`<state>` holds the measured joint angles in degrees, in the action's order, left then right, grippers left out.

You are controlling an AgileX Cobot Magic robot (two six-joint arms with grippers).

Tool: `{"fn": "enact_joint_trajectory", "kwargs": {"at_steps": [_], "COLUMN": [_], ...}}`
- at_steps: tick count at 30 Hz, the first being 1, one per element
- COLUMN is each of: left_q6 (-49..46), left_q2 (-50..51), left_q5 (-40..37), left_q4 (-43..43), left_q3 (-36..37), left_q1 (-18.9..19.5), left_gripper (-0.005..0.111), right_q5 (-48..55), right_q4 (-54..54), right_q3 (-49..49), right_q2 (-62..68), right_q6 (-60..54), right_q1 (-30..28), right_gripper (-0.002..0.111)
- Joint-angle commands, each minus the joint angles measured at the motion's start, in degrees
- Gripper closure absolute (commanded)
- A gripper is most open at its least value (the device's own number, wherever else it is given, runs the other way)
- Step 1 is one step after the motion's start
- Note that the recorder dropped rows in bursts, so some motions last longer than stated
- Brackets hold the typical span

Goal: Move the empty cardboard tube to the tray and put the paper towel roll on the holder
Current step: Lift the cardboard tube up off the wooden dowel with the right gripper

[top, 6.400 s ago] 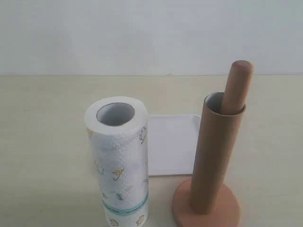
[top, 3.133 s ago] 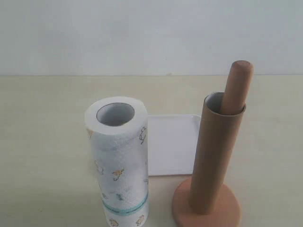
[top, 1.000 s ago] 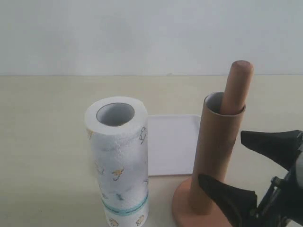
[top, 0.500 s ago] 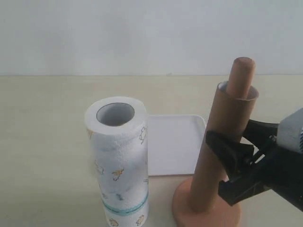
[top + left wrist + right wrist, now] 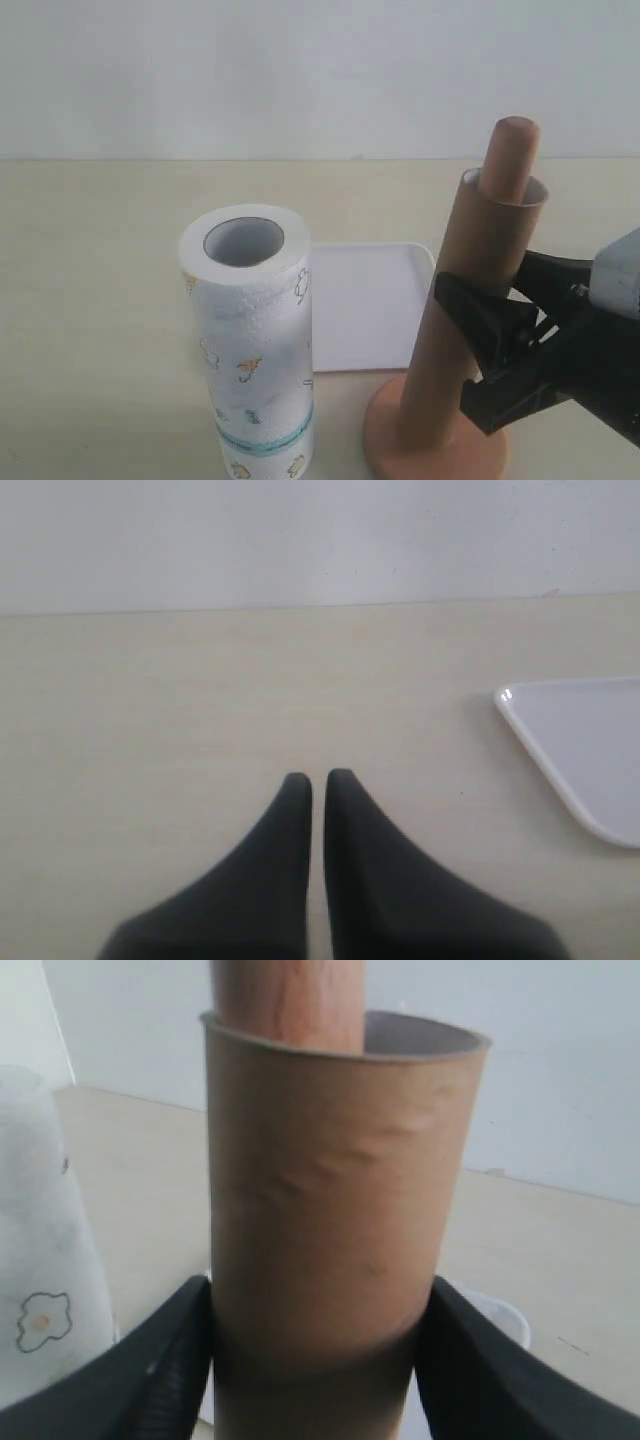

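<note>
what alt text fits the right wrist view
The right gripper is shut on the empty cardboard tube, a black finger on each side, with the holder post rising from its top. The paper towel roll stands beside it.

No legible text or labels

Beige table (image 5: 90, 300), tray (image 5: 362, 300), towel roll (image 5: 255, 340), holder (image 5: 388, 440)

Exterior, left wrist: shared tray (image 5: 365, 300)
</note>
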<state>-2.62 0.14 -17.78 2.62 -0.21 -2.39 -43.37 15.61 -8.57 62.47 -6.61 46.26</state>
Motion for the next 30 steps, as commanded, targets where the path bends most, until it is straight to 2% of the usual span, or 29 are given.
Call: {"fn": "enact_joint_trajectory", "kwargs": {"at_steps": [1, 22, 30], "left_q6": [-0.1, -0.1, -0.1], "left_q2": [-0.1, -0.1, -0.1], "left_q5": [0.4, 0.4, 0.4], "left_q4": [-0.1, -0.1, -0.1], "left_q3": [0.2, 0.2, 0.2], "left_q1": [0.1, 0.1, 0.1], "left_gripper": [0.103, 0.103, 0.103], "right_q5": [-1.2, -4.1, -3.8], "right_q4": [-7.7, -8.7, -9.0], "right_q3": [0.0, -0.1, -0.3], "right_q2": [0.1, -0.4, -9.0], "right_q6": [2.7, 4.6, 4.6], "right_q1": [0.0, 0.0, 0.0], "right_gripper": [0.108, 0.108, 0.108]}}
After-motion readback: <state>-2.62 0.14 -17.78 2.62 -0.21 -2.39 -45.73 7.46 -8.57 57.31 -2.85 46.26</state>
